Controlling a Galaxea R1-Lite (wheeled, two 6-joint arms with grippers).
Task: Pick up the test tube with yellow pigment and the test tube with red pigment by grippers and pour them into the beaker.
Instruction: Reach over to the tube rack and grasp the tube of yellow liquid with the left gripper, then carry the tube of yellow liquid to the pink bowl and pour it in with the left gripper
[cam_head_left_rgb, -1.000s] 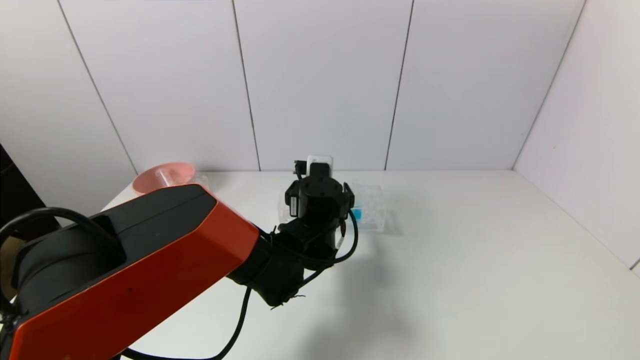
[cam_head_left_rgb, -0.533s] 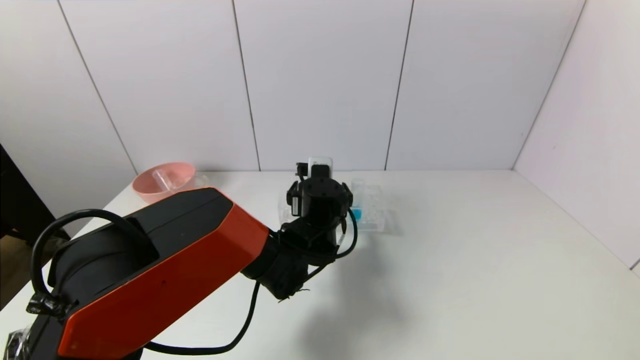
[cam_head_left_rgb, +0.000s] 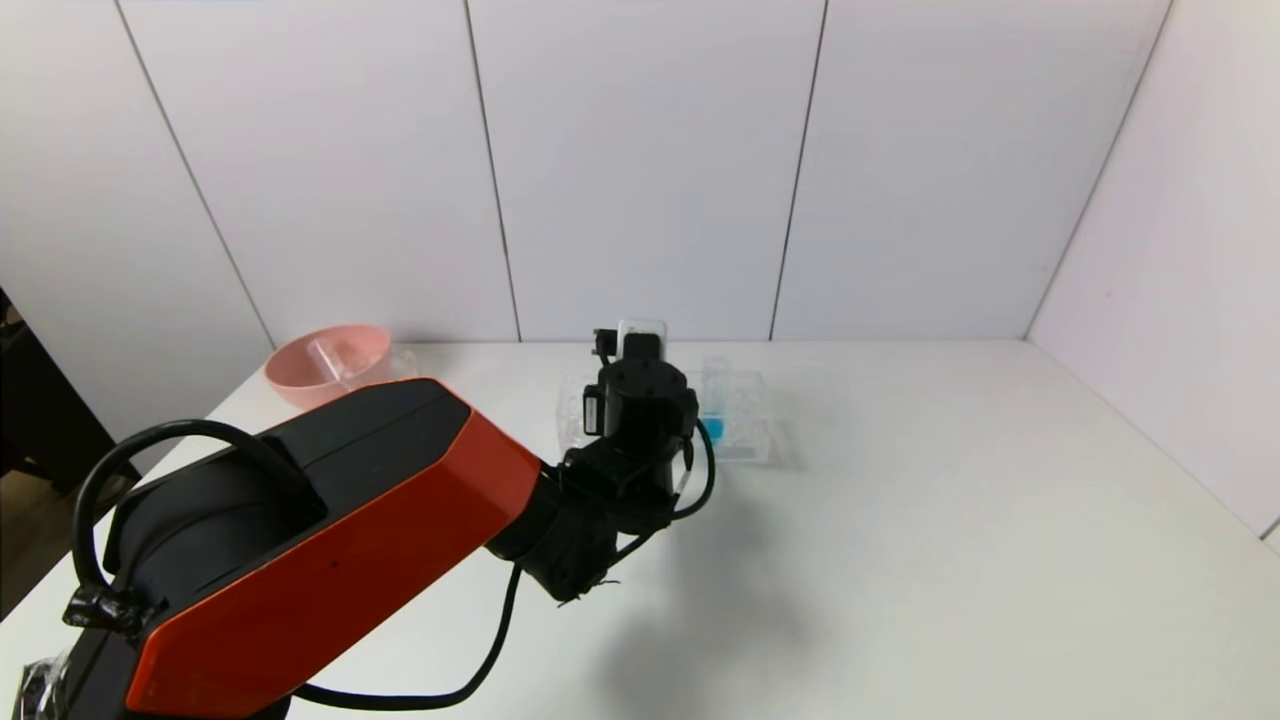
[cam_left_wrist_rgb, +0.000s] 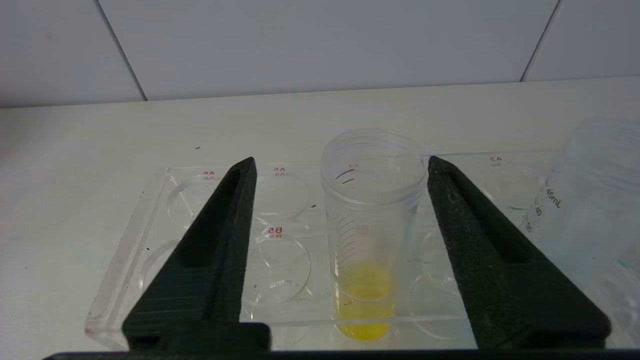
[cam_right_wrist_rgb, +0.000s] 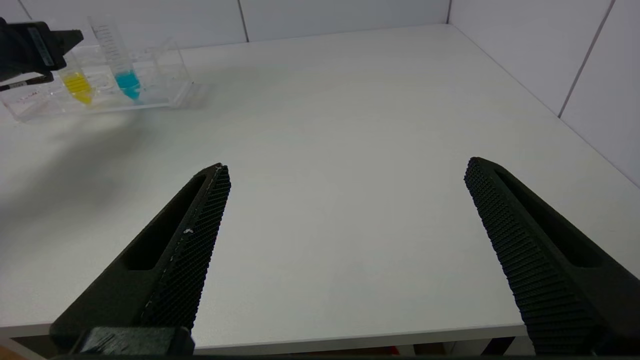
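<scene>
Straddling the test tube with yellow pigment (cam_left_wrist_rgb: 367, 235), the left hand (cam_left_wrist_rgb: 342, 250) has its fingers spread wide, one on each side, touching nothing. The tube stands upright in the clear tube rack (cam_left_wrist_rgb: 150, 240) at the middle of the left wrist frame, long axis vertical, open mouth up, conical tip with the yellow liquid down. If the fingers close off-centre, I judge one would push the tube first, tilting it in its hole or dragging the light rack across the table (cam_head_left_rgb: 950, 520). A neighbouring tube with blue liquid (cam_right_wrist_rgb: 122, 65) could be knocked. The right hand (cam_right_wrist_rgb: 345, 250) hangs spread at the lower part of its own frame, well apart from the rack.
</scene>
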